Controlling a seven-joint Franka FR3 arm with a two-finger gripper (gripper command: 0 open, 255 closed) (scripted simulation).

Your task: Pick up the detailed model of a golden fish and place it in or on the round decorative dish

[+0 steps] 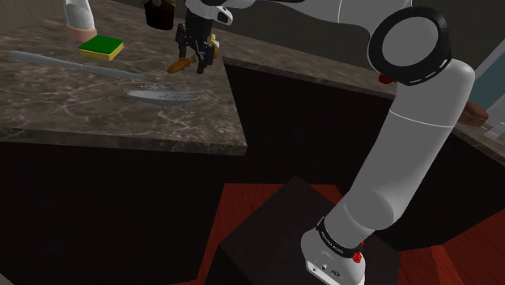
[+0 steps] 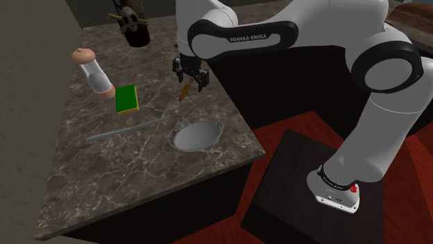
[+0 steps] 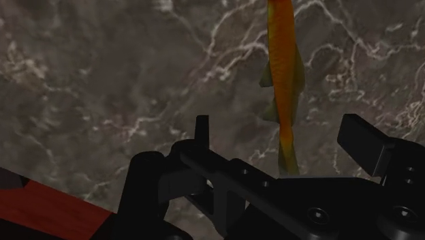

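The slim orange-gold fish (image 1: pixel 181 65) lies on the dark marble counter near its edge, also seen as the fish (image 2: pixel 184 91) and the fish (image 3: pixel 282 61). My black gripper (image 1: pixel 197 53) hovers right over its tail end, and in the second exterior view the gripper (image 2: pixel 191 78) stands just above it. In the wrist view the gripper (image 3: pixel 282 136) is open: the tail runs between the two fingers, which stand well apart and do not touch it. The round grey dish (image 1: pixel 166 95) rests flat on the counter, a short way from the fish toward the counter's front; the dish (image 2: pixel 198 134) is empty.
A green sponge (image 2: pixel 126 99) and a long grey utensil (image 2: pixel 128 128) lie beside the dish. A clear grinder with pinkish ends (image 2: pixel 94 73) and a dark pot of utensils (image 2: pixel 133 29) stand farther back. The counter edge (image 1: pixel 236 121) drops off beside the dish. The dark stand (image 2: pixel 305 180) sits on red floor.
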